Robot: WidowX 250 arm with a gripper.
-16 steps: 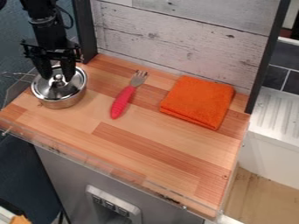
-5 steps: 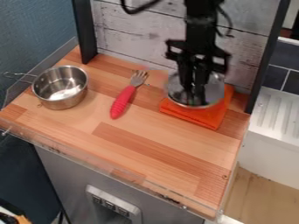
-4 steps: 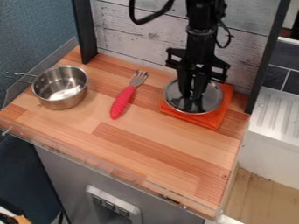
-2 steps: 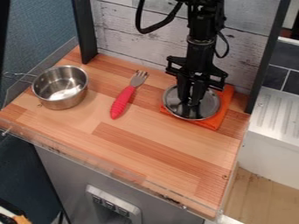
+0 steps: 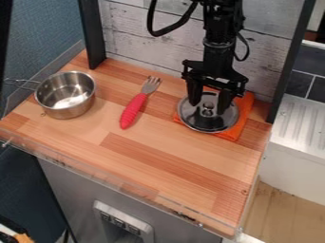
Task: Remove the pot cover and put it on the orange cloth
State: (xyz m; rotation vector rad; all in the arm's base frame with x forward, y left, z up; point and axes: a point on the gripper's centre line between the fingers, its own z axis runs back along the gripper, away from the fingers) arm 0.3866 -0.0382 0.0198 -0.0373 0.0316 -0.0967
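Pot cover (image 5: 200, 123): on the orange cloth (image 5: 243, 113), toward the back right corner of the tabletop (image 5: 146, 163). Round, metal rim, knob (image 5: 207, 112) facing up. Sits off-centre on the cloth, toward its left side; orange shows mostly along the right, plus a sliver at the left corner.

Pincer (image 5: 208, 107): open, fingers spread wide, one either side of the knob, gap visible between them and it. Nothing gripped. Fingertips are down low over the cover; can't tell if they touch it. Arm (image 5: 219, 45) hangs in from the top of the view, in front of the whitewashed plank wall (image 5: 152, 35), black cable (image 5: 154, 32) looped out to its left.

Pot (image 5: 66, 107): upright near the left edge of the tabletop, uncovered, bare metal inside. Its wire handle (image 5: 22, 81) sticks out left, past the edge.

Fork (image 5: 135, 107): between pot and cloth, apart from both. Lies at a slant, tines toward the back edge, red grip toward the front. Cloth is folded into a flat pad, near the back edge.

Clear rail (image 5: 120, 182) runs along the tabletop's front edge.
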